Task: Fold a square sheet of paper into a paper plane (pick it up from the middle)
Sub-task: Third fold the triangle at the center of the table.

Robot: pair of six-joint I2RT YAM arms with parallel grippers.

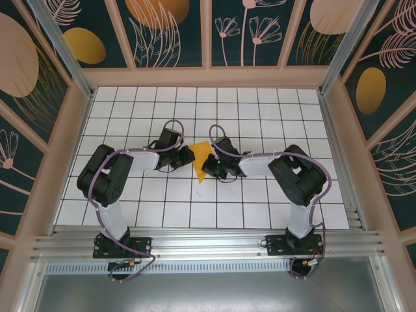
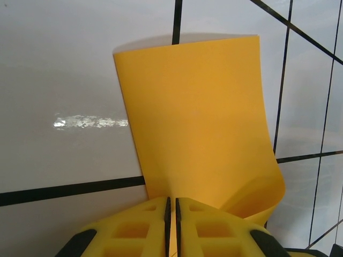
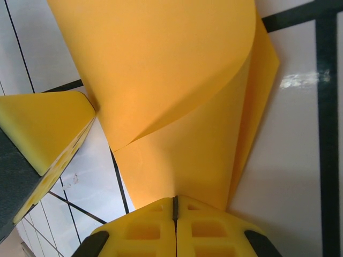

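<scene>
Sheet of paper (image 1: pixel 201 158) sits mid-table (image 1: pixel 260 110), between the two arms, bent into a curled orange wedge. Left gripper (image 2: pixel 171 203): pads nearly together, closing on one edge of the sheet. Right gripper (image 3: pixel 174 202): pads clamped on the opposite edge, the fold bulging just beyond them.

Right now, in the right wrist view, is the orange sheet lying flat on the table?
No, the orange sheet rises and curls over itself in a loose fold.
</scene>
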